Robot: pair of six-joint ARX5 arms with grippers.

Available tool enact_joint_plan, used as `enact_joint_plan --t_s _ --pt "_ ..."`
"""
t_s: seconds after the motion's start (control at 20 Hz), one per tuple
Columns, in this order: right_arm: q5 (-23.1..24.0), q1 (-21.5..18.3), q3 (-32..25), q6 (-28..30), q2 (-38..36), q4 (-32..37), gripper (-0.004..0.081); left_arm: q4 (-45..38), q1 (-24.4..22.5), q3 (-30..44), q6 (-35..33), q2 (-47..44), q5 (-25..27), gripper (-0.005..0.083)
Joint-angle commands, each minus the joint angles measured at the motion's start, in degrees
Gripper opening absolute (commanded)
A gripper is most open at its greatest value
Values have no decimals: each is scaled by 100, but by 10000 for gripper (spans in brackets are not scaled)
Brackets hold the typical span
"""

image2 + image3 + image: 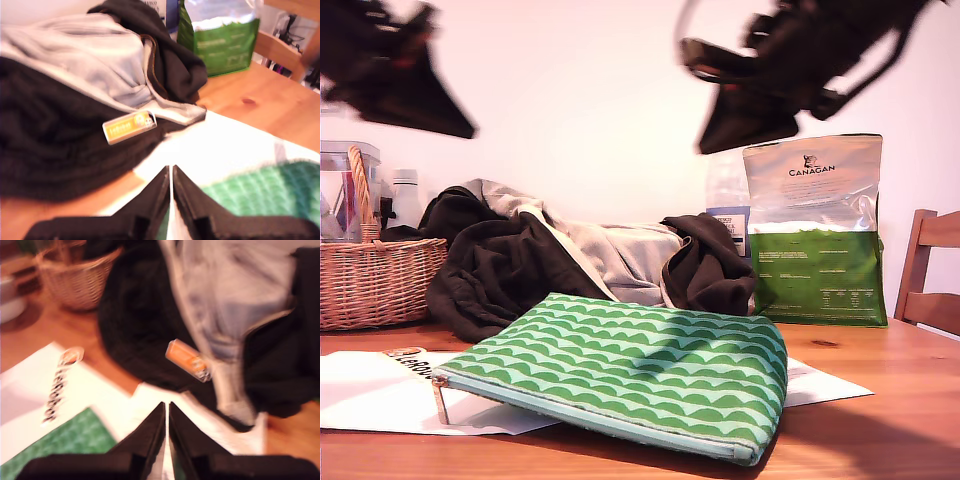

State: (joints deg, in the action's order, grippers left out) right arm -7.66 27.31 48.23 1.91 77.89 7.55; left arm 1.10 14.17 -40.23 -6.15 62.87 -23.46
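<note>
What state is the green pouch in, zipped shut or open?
Shut, it seems: the green pouch lies flat, its pale zip edge closed along its length, the pull at the exterior view's left end.

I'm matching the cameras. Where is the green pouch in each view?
Exterior view: green pouch front and centre, on white paper.
First wrist view: green pouch blurred, showing beside my first gripper.
Second wrist view: green pouch corner showing beside my second gripper.
Shared landmark: the dark jacket behind it.

Pouch (640, 365) on papers (370, 395) — jacket (520, 265) behind
</note>
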Motion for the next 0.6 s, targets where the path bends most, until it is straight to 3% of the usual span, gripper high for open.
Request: enact_joint_plan --t_s 0.0,0.4,0.55 --pt "-127 -103 -382 72 -269 90 -11 -225 -52 328 35 -219 -2 -19" --pt "72 -162 -2050 81 -2671 225 -11 -415 -66 1449 186 -1567 -7 -19" --pt "79 -153 -2380 46 -3705 -332 -11 -321 -55 1779 387 -2321 -2 -19"
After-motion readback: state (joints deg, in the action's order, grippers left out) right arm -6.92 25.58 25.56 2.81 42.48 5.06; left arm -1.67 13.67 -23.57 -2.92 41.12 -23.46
